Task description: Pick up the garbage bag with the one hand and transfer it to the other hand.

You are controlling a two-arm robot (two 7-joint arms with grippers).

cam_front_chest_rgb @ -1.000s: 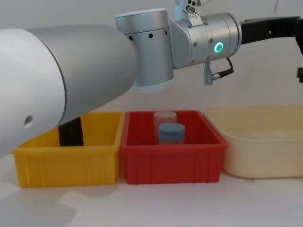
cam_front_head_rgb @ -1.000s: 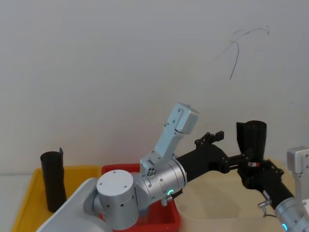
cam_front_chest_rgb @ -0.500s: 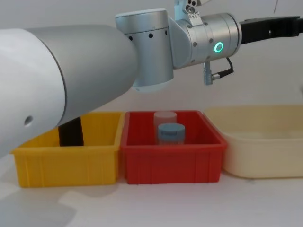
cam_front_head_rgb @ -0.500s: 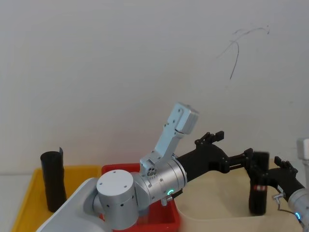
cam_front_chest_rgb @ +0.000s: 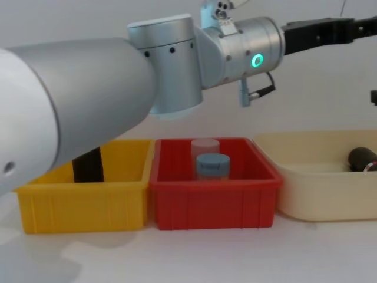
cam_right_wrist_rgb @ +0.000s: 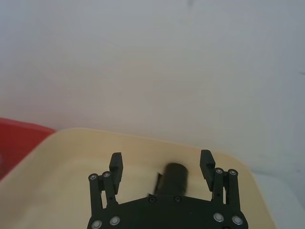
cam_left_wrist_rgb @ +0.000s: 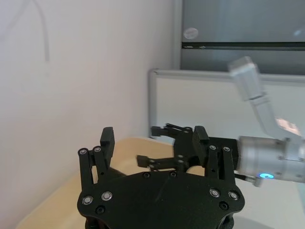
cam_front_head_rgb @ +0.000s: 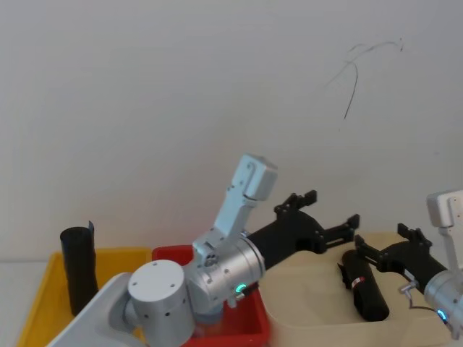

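Heads up, your garbage bag (cam_front_head_rgb: 364,284) isn't in either grip right now: it's lying on its side in the cream bin (cam_front_head_rgb: 307,307), the rightmost of the three bins on the table (cam_front_chest_rgb: 194,253). You can see its red-and-white band up near the end that points back toward the left arm. From the chest view it's just a dark end poking up above the cream bin's wall at the far right. Your right end effector (cam_front_head_rgb: 385,244) hangs just above the bag's upper end with its fingers spread apart and nothing clamped between them. In the right wrist view the bag sits blurred out past the palm, between the two open fingers (cam_right_wrist_rgb: 116,165), and I can't tell if anything is actually touching it. Your left end effector (cam_front_head_rgb: 329,210) reaches out over the near-left part of the cream bin, raised well above it, fingers apart too and holding nothing, aimed toward the right one with a gap between them. The red bin (cam_front_chest_rgb: 212,200) in the middle has a clear cup (cam_front_chest_rgb: 205,145) and a blue-lidded jar (cam_front_chest_rgb: 212,165) in it. The yellow bin (cam_front_chest_rgb: 82,206) on the left has the taller crinkled black roll (cam_front_head_rgb: 78,271) standing upright.
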